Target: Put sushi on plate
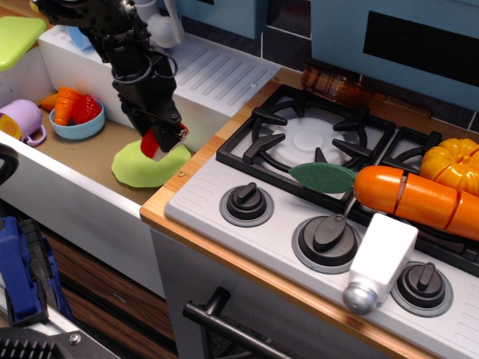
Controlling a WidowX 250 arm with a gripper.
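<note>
Arm: you had it reaching down from 11 o'clock into the sink (pixel 82 161), wrist tilted, tip low over the plate.
Gripper (pixel 157 142): your fingers were clamped on the sushi.
Sushi (pixel 151 143): red top showing between the fingers, at the plate's 12 o'clock edge; whether it touched the plate, you could not tell.
Plate (pixel 146 166): on the sink floor, partly hidden by your gripper.
Bowl (pixel 75 127): at 9 o'clock from the plate, holding orange and red toys.
Mug (pixel 22 120): lilac, just beside the bowl.
</note>
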